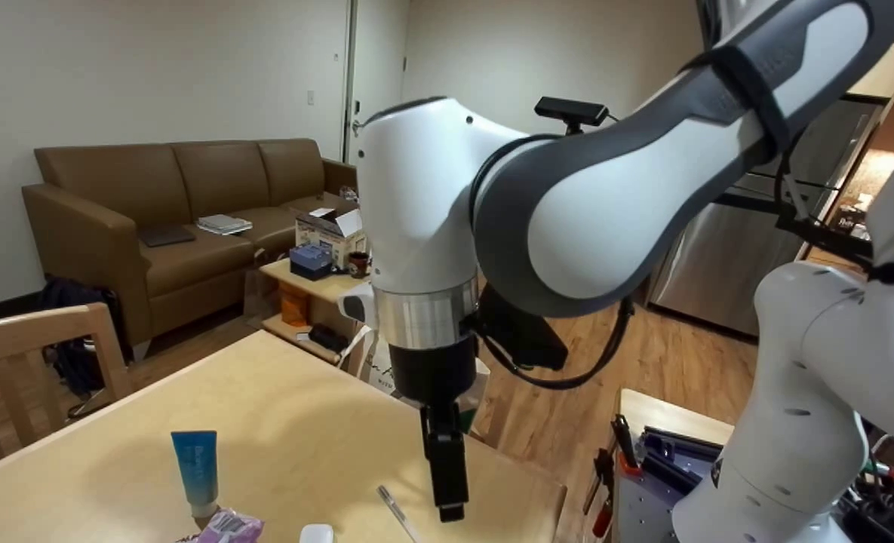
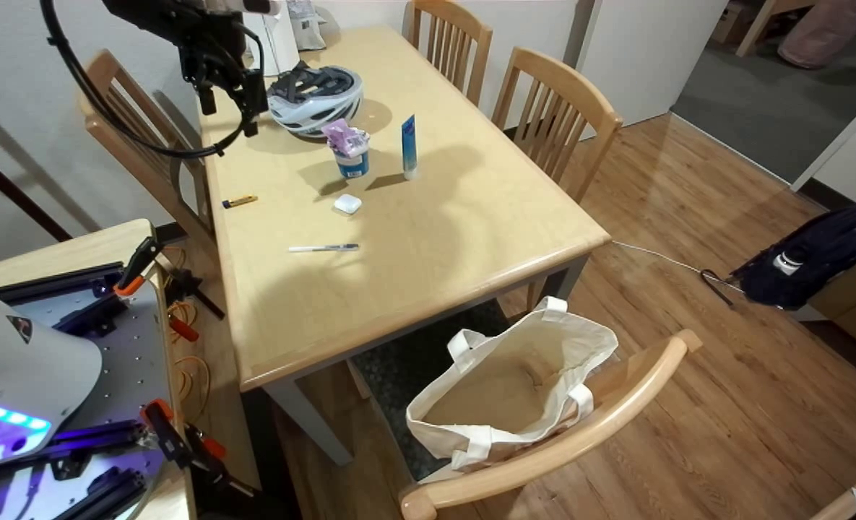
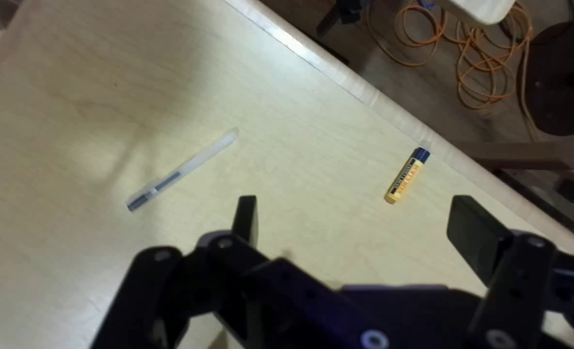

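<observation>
My gripper (image 3: 354, 199) hangs above the table with its jaws wide apart and nothing between them. In the wrist view, a yellow lip balm tube (image 3: 407, 175) with a dark blue cap lies past the fingertips, near the table edge. Left of it lies a clear pen (image 3: 182, 169) with a dark tip end. Both also lie on the table (image 2: 428, 274) in an exterior view, where a small white case (image 2: 347, 204) sits near a blue-and-white cup (image 2: 353, 165) topped by a purple wrapper (image 2: 344, 137). A blue squeeze tube (image 2: 409, 148) stands upright on its cap beside the cup.
A bike helmet (image 2: 319, 108) sits farther along the table. Wooden chairs (image 2: 558, 108) surround it, and an open white tote bag (image 2: 514, 375) rests on a chair at the table's end. The robot's base stands on a cart with clamps (image 2: 139, 267). Beyond is a brown couch (image 1: 190, 196).
</observation>
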